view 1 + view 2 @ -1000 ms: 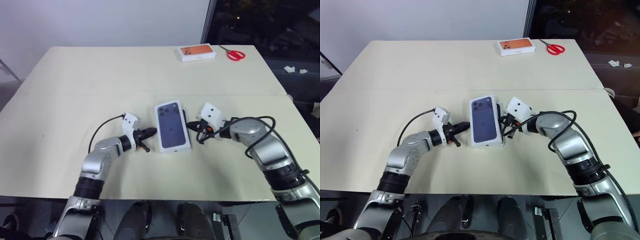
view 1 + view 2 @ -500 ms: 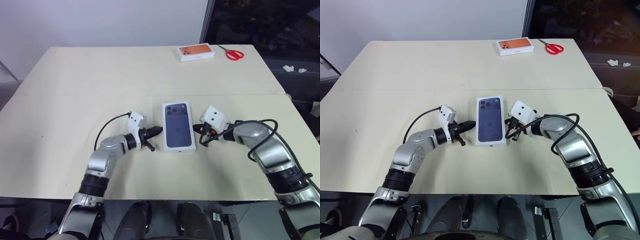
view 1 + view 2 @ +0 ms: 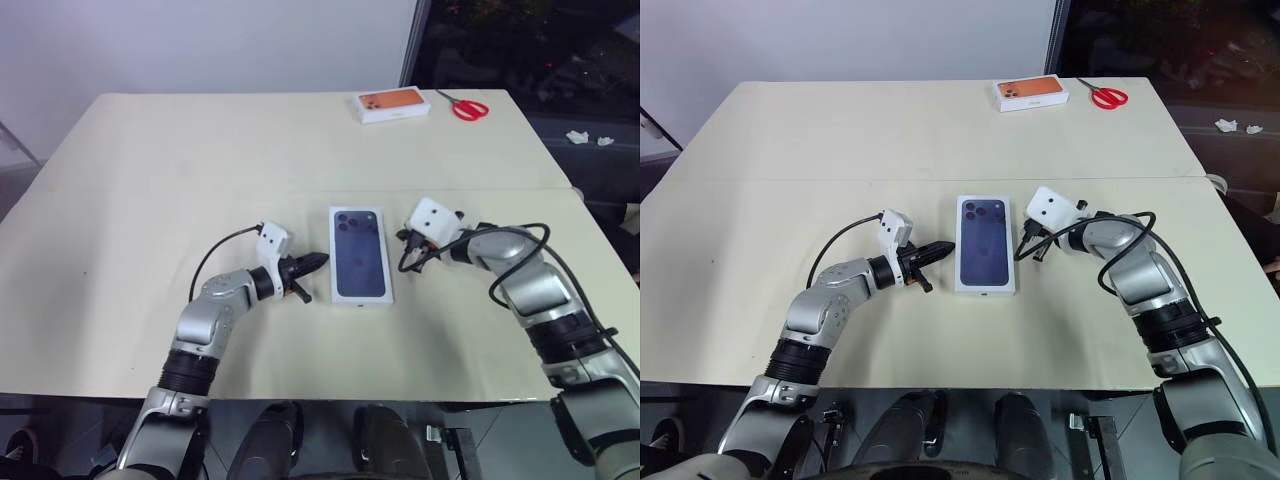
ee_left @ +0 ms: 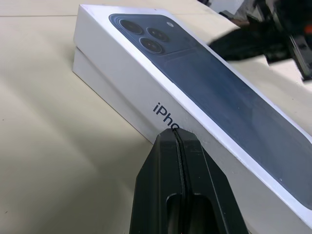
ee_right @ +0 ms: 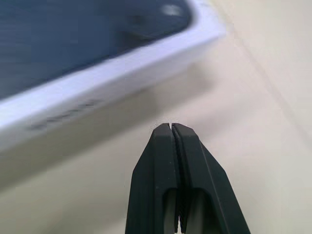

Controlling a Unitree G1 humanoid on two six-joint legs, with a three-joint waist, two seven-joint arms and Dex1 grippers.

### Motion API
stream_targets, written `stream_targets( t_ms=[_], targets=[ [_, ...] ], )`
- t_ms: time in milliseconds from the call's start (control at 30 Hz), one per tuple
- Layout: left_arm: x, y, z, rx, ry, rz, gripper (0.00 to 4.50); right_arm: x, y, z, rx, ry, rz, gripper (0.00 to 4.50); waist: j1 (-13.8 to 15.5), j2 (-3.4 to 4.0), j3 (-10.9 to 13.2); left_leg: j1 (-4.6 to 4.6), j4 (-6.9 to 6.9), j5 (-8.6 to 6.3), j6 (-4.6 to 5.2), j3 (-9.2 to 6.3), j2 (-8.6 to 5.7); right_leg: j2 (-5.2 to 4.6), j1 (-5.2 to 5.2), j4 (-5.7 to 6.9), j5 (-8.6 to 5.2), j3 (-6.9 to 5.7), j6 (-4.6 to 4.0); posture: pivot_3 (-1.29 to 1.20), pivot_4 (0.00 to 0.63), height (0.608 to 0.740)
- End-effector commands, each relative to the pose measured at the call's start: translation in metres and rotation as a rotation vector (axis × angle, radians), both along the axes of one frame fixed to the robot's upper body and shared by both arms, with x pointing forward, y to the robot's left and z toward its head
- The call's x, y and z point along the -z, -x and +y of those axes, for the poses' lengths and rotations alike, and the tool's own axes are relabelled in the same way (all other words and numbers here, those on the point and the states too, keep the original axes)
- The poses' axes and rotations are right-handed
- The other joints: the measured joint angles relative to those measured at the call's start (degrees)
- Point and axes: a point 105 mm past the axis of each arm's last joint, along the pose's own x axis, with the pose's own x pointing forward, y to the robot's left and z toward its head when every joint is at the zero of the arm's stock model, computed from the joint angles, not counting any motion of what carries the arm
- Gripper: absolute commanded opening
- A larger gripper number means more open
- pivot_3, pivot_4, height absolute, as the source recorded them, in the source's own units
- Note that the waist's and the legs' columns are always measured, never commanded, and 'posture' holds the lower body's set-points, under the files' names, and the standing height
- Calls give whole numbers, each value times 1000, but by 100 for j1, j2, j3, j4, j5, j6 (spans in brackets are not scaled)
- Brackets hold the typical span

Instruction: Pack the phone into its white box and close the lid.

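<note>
- We see the lid sitting squarely on the white box, but not pressed fully down, with its dark blue phone picture facing up; a broad white band of the box's side shows beneath the lid's edge.
- The box lies flat near the middle of the table, its printed camera cluster at the end farther from the robot.
- We cannot see the phone itself with the lid on.
- Our left gripper lies level just to the left of the box, its two black fingers pressed together with nothing between them.
- In the left wrist view, the shut tip of that gripper sits right against the lid's long side wall, at the printed lettering; we cannot tell whether it truly touches.
- Our right gripper is just to the right of the box, pointing down and towards it, its fingers also closed on nothing.
- In the right wrist view, a strip of bare table lies between that gripper's tip and the box's side, so it stands apart from the box.
- Far beyond the box, near the table's far edge, lies an orange-printed box.
- Red-handled scissors lie just to the right of the orange-printed box.
</note>
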Motion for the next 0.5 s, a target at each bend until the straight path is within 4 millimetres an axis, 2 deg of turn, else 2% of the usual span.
stream_targets(
  t_ms=[33,167,233,300,367,500],
  targets=[
    [-19,-4,5,-16,14,-74,0,-28,-7,-2,11,-38,-97,67,-4,0,0,0,0,0,0,0,0,0,-1,0,0,0,0,0,150,740],
    [-34,-7,9,-34,43,-108,0,-46,-9,3,20,-162,-108,67,-24,0,0,0,0,0,0,0,1,2,-1,2,0,1,0,0,150,740],
    [-44,-8,8,-33,56,-130,0,-59,-4,18,-39,-249,-104,67,-30,0,0,0,0,0,0,0,2,3,-2,4,0,2,0,0,150,740],
    [-48,-8,7,-31,62,-137,0,-62,1,27,-79,-276,-97,67,-28,0,0,0,0,1,-1,-1,3,3,-3,4,0,3,0,0,150,740],
    [-52,-8,5,-28,62,-146,0,-54,6,38,-112,-286,-66,67,-24,0,0,0,-1,1,-1,-1,2,3,-2,3,0,3,0,0,150,740],
    [-59,-8,-1,-12,91,-152,0,-36,11,49,-134,-246,-49,67,-18,0,0,0,2,1,-1,-1,1,2,0,4,0,2,0,0,150,740]
  ],
)
